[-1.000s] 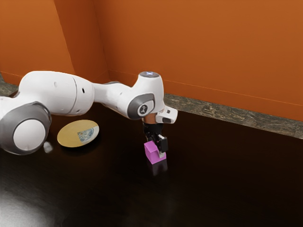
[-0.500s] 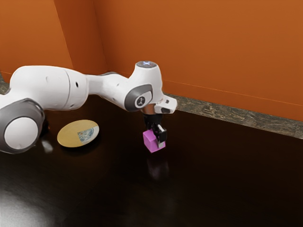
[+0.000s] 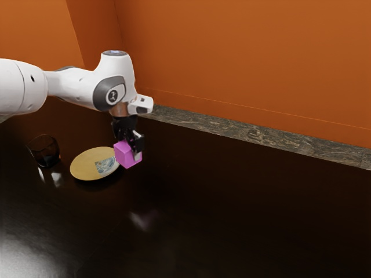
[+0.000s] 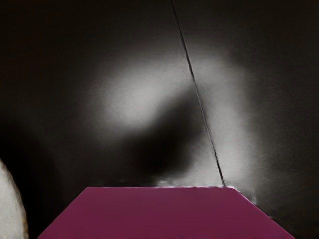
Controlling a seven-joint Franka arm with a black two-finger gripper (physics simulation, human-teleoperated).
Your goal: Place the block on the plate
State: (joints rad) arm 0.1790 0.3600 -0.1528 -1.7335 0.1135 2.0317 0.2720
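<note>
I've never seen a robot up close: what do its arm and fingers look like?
My arm is smooth, rounded and mostly white, with grey patches, one bearing a round emblem. A brownish band sits above the black fingers, one of which is pale at the tip.

"What stands on the glossy black table point(image 3: 232, 220)?"

"A dark tumbler point(image 3: 44, 152), see-through, probably glass."

"And beyond the table?"

"Mottled grey stone flooring point(image 3: 249, 134), then a plain orange wall point(image 3: 243, 58)."

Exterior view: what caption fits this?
A robot arm's fingers hold a pink block in the air near a plate.
</note>
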